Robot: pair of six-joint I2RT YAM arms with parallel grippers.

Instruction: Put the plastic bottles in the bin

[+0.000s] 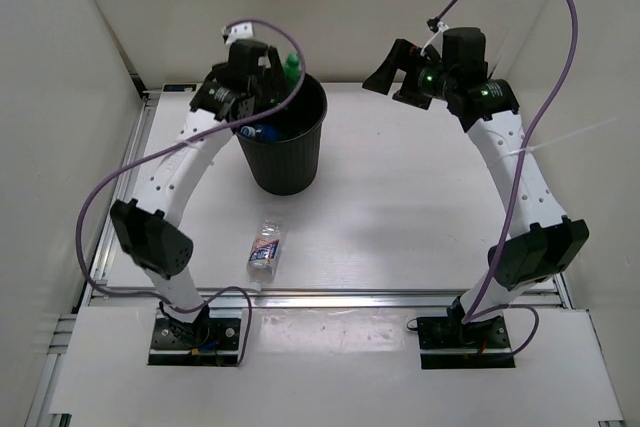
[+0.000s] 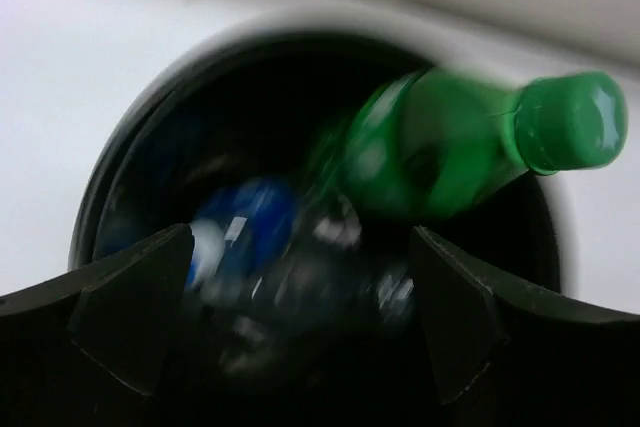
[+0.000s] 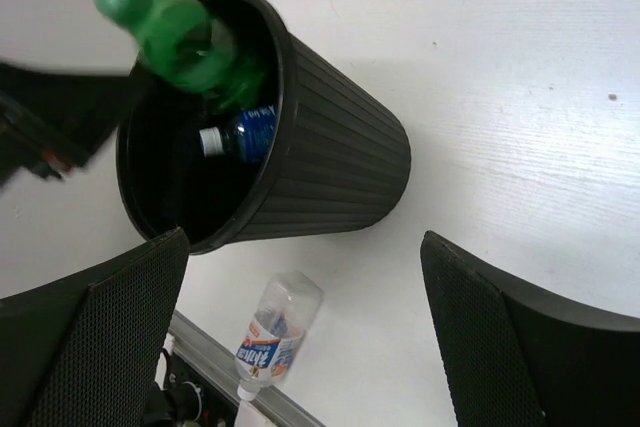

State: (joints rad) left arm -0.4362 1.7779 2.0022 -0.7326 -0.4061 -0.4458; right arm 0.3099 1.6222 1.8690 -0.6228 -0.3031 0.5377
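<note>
- Green plastic bottle [image 2: 440,147] tipping into round black plastic bin [image 1: 285,172]; left hand [image 2: 300,257] spread, empty.
- Next, likely: fetch clear labelled bottle [image 1: 265,247] lying on desk [image 1: 400,207]; right hand [image 3: 302,239] spread.

Both the left arm [image 1: 185,162] and the right arm [image 1: 515,162] are built from white curved links joined by black angular joint housings [image 1: 150,237]. A row of small holes is noted along the left arm's white link. A purple cable [image 1: 95,197] is routed along each arm in wide loops. A white cable tie [image 1: 560,142] is fitted on the right arm. Two green indicator lights [image 1: 430,77] are lit on the right wrist. Each arm is mounted on a black base plate [image 1: 195,337]. The left gripper [image 2: 300,287] is fitted with plain black fingers [image 2: 110,317]. On the right gripper [image 3: 300,347], black fingers with a fine mesh-like texture [image 3: 500,347] are recorded.
</note>
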